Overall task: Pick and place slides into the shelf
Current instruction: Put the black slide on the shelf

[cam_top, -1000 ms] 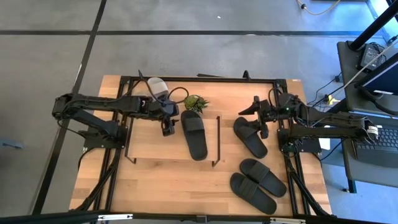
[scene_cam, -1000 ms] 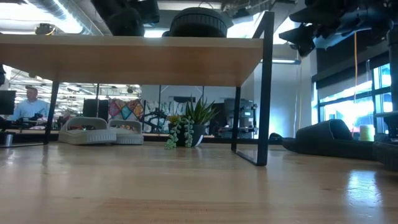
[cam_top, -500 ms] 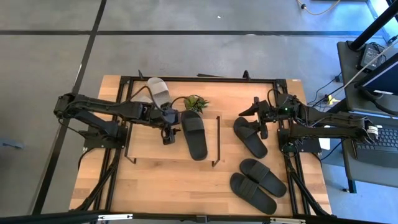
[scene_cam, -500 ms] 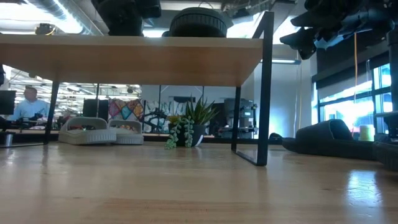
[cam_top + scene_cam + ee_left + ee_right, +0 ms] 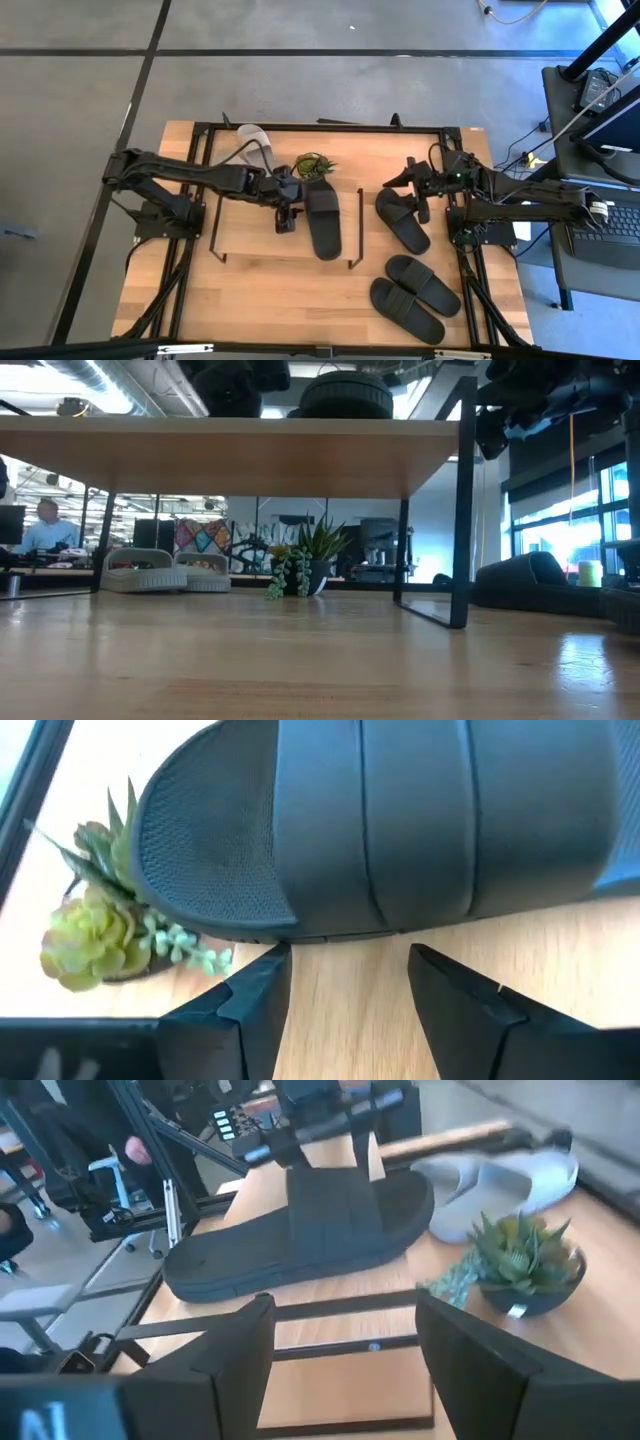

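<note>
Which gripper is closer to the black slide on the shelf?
Left. The left gripper sits right beside the black slide on the shelf; the right gripper hovers off the shelf's far end, above another slide.

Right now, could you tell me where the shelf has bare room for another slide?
The shelf board is bare from its left frame to the left gripper. Its right end is crowded: a black slide lies there, the gripper beside it. The right gripper waits off the shelf.

Around my wooden table (image 5: 300, 300) I see grey floor (image 5: 330, 90) crossed by dark lines. Beyond it, bright windows (image 5: 560, 530) glow, and a seated person (image 5: 45, 530) works at a desk.
</note>
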Robot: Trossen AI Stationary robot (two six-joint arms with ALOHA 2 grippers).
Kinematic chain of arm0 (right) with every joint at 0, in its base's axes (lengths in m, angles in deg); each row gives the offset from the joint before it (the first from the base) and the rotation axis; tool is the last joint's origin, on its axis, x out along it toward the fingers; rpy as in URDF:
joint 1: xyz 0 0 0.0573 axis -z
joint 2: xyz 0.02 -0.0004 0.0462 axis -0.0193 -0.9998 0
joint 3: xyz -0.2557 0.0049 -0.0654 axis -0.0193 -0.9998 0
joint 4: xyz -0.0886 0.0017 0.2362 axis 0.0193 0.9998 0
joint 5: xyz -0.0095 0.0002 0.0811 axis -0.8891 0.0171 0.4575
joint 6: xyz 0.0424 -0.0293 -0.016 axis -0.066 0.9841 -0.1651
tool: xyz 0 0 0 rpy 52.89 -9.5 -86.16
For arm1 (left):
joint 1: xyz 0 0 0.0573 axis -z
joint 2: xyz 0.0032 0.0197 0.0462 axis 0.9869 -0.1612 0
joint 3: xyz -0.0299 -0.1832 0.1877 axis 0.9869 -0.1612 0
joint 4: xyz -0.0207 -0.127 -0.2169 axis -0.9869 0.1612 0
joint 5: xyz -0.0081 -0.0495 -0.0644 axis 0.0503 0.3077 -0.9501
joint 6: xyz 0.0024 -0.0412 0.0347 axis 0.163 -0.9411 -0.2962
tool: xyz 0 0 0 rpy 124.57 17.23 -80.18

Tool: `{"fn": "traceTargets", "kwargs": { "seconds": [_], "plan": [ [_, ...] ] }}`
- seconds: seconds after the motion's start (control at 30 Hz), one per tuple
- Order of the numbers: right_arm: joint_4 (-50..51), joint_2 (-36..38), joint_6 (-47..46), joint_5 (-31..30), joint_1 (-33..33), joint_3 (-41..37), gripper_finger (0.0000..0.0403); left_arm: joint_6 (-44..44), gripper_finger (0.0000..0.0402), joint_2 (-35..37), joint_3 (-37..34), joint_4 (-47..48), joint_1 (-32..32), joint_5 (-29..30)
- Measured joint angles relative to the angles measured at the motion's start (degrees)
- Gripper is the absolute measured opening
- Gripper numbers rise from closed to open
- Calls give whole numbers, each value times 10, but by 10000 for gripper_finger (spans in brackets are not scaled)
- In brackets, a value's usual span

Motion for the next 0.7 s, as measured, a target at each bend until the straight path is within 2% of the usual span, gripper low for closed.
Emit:
{"fn": "traceTargets", "kwargs": {
  "seconds": [0.33,0.5,0.7],
  "plan": [
    [-7,-99,-49,-1,-55,0,241,15,195,-34,26,0,0,1],
    [-65,-146,-50,-1,-83,0,241,20,195,-39,30,-4,0,1],
    [-91,-159,-56,-1,-97,0,241,10,195,-39,30,-4,0,0]
  ]
}}
